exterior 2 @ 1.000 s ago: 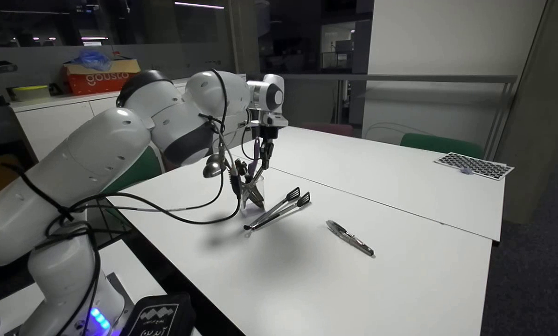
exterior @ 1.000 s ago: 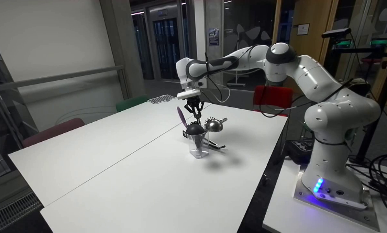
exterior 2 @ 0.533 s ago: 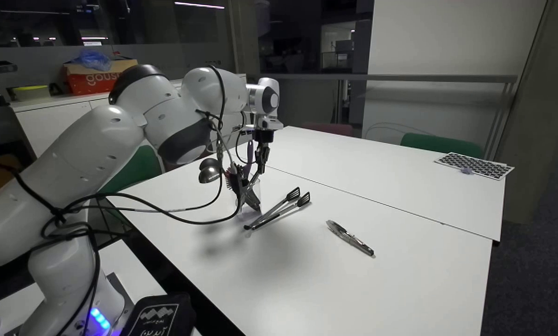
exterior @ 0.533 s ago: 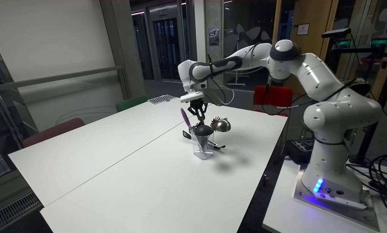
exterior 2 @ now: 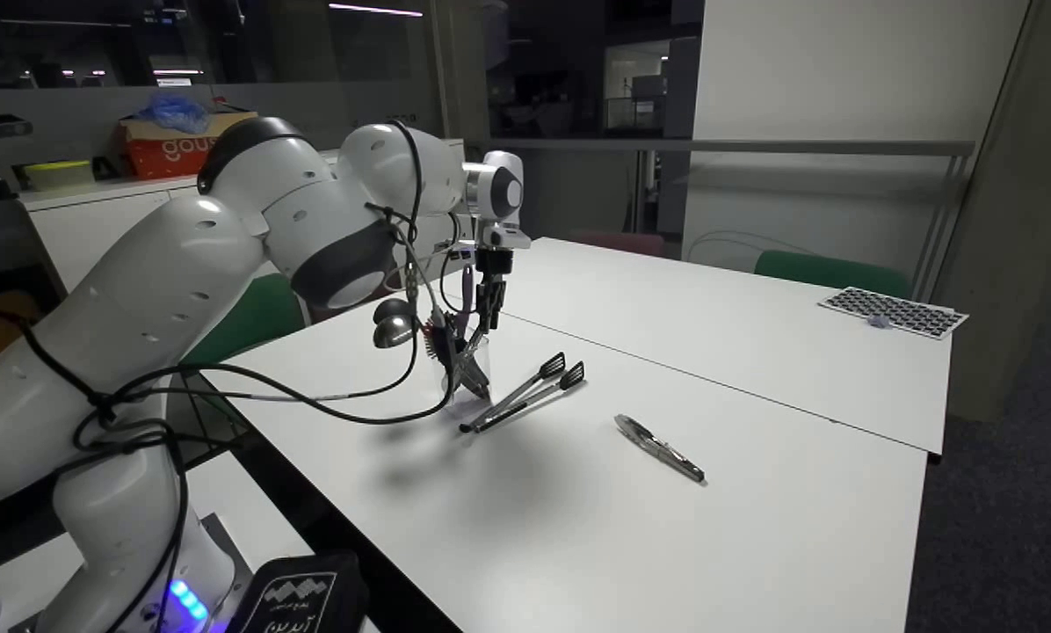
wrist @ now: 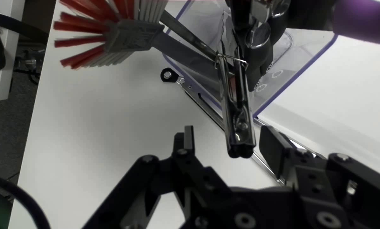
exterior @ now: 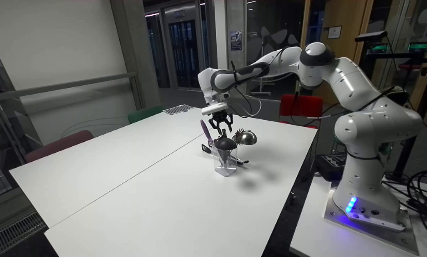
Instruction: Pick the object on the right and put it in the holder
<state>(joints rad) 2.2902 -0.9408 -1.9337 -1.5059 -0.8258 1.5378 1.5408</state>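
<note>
The tool (wrist: 227, 140) stands parted here, a finger on either side of a slim pair of metal tongs (wrist: 237, 117) and nothing pinched: in the wrist view we get a gap on both flanks, thinner on one. Those slim tongs, which we take for the task's object, sit tilted in the holder (exterior: 225, 170), upper end jutting past its rim. So it's the release we're watching, we reckon, with the placing all but done! What's wanted next? A smooth lift up and away from the holder, fingers well wide of that end, so nothing hooks and the holder isn't tugged over. And it's crowded in there: a red-bristled brush (wrist: 129, 35) leans out of the holder, a rounded black head (exterior: 225, 143) rises above its rim, a purple utensil (exterior: 206, 131) pokes up too. Down on the desk (exterior: 156, 200), slotted tongs (exterior 2: 525, 403) lie close by the holder, touching or not we can't tell; and beyond them, well apart from the holder, in an exterior view, there's a second slim pair (exterior 2: 659, 449). Could that be the object on the right? We can't rule it out, and if so, that's the next pick.
</note>
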